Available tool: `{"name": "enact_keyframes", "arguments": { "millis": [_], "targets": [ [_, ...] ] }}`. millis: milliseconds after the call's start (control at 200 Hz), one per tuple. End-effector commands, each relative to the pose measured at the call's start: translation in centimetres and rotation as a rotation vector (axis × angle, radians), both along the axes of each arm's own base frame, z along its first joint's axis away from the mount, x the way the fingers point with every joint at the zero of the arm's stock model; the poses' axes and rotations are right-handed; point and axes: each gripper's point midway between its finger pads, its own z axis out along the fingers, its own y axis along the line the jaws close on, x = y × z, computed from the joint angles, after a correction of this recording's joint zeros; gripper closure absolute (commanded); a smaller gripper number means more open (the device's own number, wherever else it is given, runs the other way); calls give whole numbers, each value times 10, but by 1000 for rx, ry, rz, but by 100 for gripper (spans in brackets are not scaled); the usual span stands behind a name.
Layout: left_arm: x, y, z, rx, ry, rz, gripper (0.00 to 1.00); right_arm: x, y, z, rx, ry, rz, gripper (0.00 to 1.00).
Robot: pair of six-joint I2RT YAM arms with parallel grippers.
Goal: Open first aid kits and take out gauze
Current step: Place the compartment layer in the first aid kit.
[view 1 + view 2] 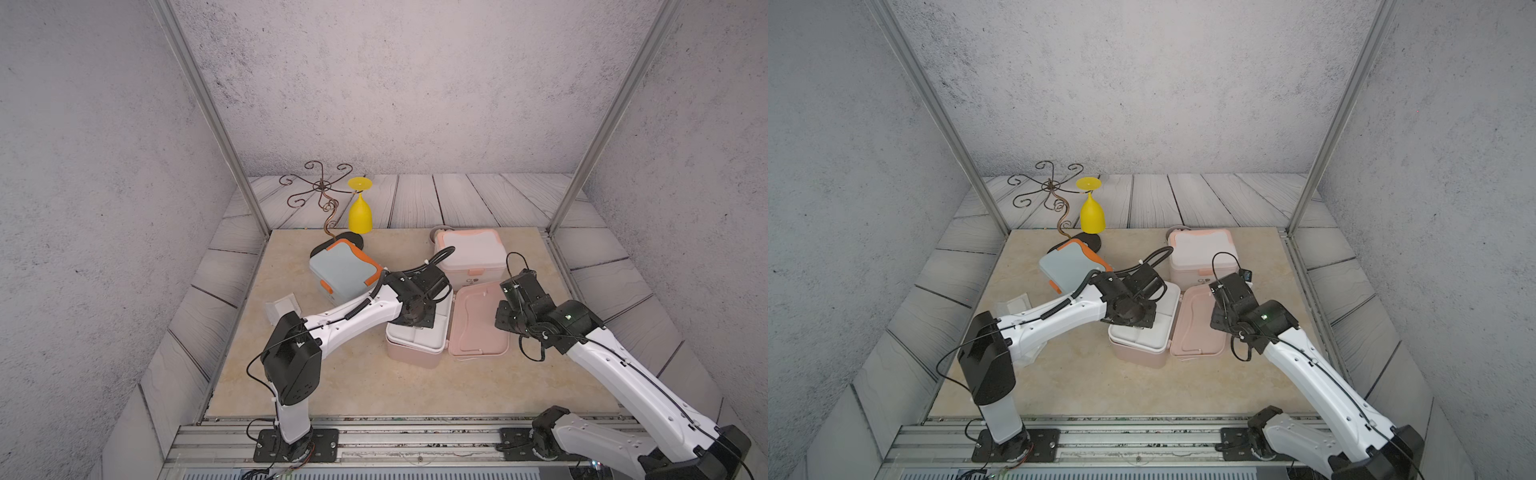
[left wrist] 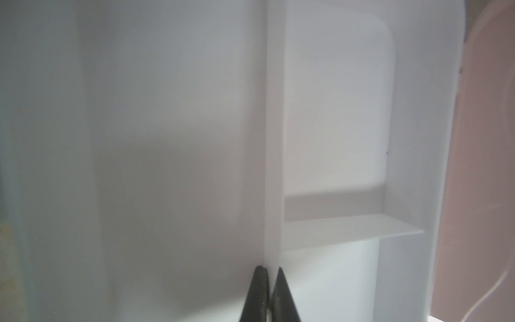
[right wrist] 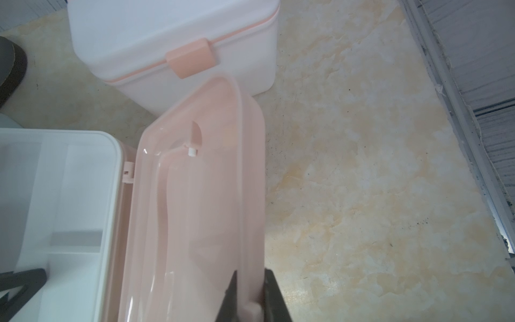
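The pink first aid kit stands open mid-table, its lid folded flat to the right. My left gripper reaches down into its white inner tray, shut on the tray's thin divider wall. My right gripper is shut on the lid's outer rim. The tray compartments in view hold nothing. The grey-blue kit and the white kit with peach trim are closed. Gauze packets lie on the table, on either side of my left arm.
A wire stand at the back left carries an upside-down yellow goblet. A small grey bowl peeks out behind the white kit. A metal rail edges the table on the right.
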Motion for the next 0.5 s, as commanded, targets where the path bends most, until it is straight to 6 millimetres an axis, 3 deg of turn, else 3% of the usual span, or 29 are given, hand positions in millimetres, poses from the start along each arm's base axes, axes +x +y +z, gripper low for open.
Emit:
{"name": "enact_keyframes", "arguments": {
  "millis": [0,230,495],
  "targets": [
    [-15,-14,-14,-73,105,2,100,4,2,8,14,-18,1,100],
    [-18,-19,-21,-162,151,22,100,3,2,8,12,-18,2,100],
    [-15,7,-36,25,118,12,100,3,2,7,13,-17,4,100]
  ]
}}
